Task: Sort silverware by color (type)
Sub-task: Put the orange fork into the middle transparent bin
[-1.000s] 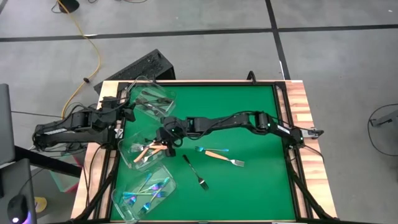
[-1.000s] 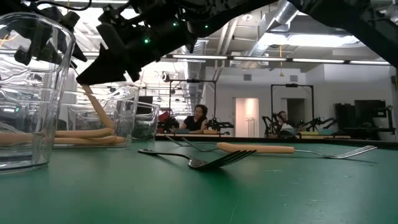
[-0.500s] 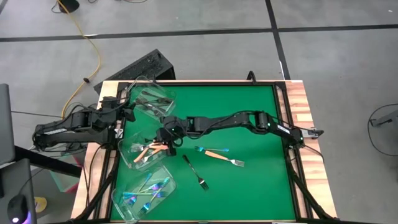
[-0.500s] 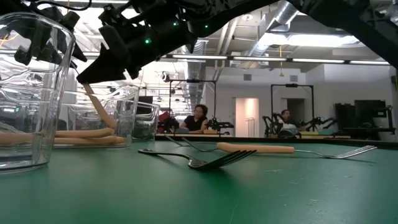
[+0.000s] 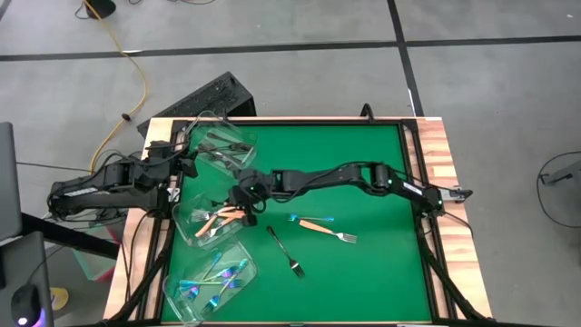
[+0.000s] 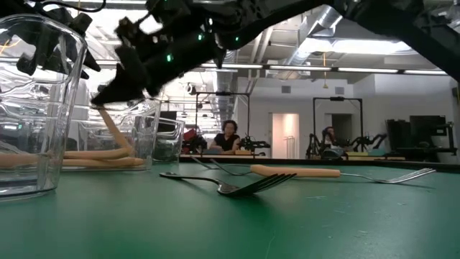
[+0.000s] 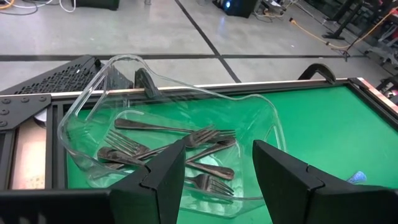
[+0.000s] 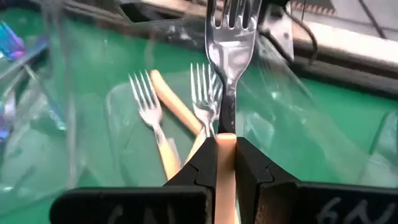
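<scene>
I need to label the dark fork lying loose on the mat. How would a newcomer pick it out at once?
Start at the green mat and find the three forks lying loose on it, outside the clear tubs. The dark metal fork lies nearest the blue-fork tub, pointing diagonally. Unlike the cream-handled fork and the blue fork beside it, it is plain dark grey all over.

Overhead view straight down, level tabletop view, two wrist close-ups

Right gripper with its cream-handled fork, now slightly higher over the middle tub.
</scene>
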